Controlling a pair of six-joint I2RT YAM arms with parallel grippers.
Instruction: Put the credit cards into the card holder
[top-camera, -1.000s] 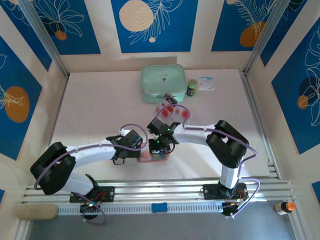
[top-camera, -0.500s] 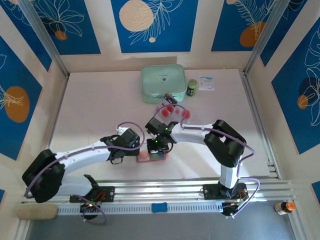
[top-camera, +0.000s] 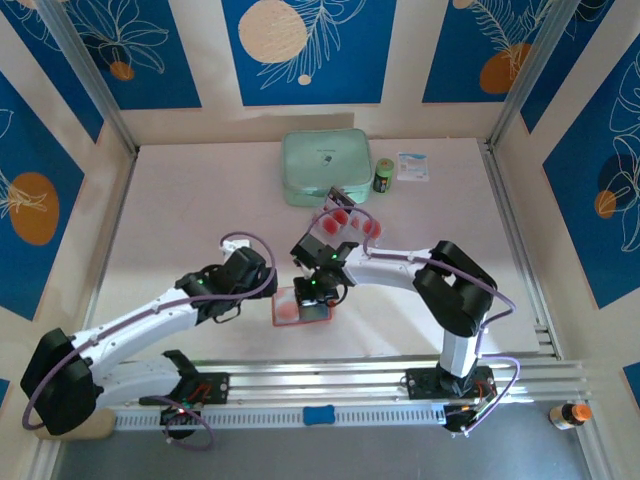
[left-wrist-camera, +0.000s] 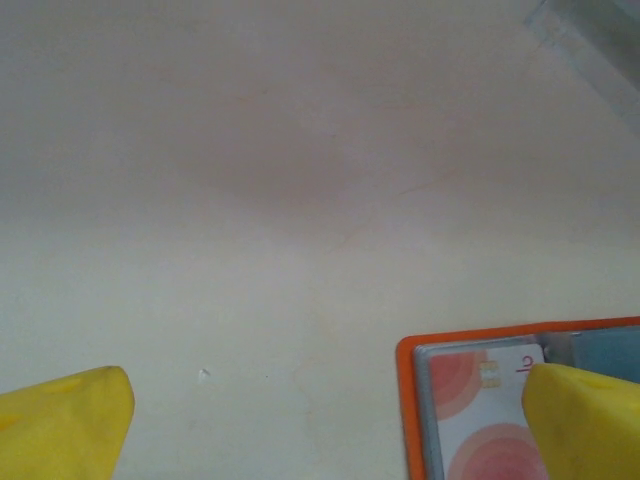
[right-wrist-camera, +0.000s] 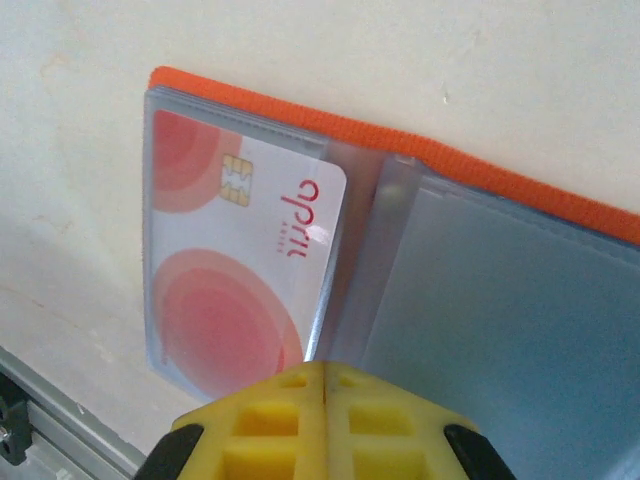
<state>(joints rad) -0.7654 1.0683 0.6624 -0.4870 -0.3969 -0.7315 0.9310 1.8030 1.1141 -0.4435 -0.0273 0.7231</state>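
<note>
The left fingers (left-wrist-camera: 70, 415), wide open and empty, had backed away from the holder (right-wrist-camera: 250, 100), one card (right-wrist-camera: 240, 260) seated, the right fingers (right-wrist-camera: 270, 425) shut over its sleeve.

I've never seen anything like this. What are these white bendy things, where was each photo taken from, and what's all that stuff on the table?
The white bendy things are a robot's left arm and right arm, bolted to a table. The wide picture looks down from above. The other two come from cameras on each wrist, so the yellow tips are that arm's own claw. The left claw is open and holds nothing. The right claw is shut, its tip at the clear sleeves of the open orange card holder, which already has one credit card inside. I cannot tell whether it pinches a sleeve. Further back lie more cards and a mint-green case.
</note>
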